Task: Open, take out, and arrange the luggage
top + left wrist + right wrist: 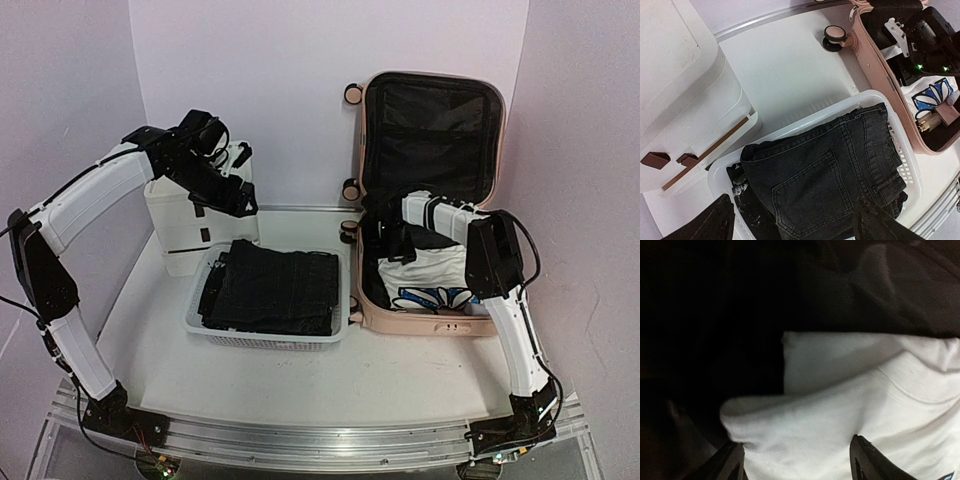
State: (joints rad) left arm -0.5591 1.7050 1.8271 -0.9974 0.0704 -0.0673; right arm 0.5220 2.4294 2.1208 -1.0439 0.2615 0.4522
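The pale pink suitcase [420, 322] lies open at the right of the table, its black-lined lid [430, 120] standing against the wall. A white garment with a blue flower print [435, 275] lies inside. My right gripper [390, 245] reaches into the suitcase. In the right wrist view it [800, 462] is open, with a fold of the white garment [840, 415] between its fingers. My left gripper [240, 205] is raised beside the drawer unit. In the left wrist view it [795, 225] is open and empty above black jeans [830, 170]. The suitcase wall [880, 75] also shows there.
A white perforated basket [265, 340] in the middle of the table holds the folded black jeans [270, 285]. A white plastic drawer unit [185, 225] stands at the back left. The suitcase's caster wheels [834, 35] face the basket. The wall lies close behind.
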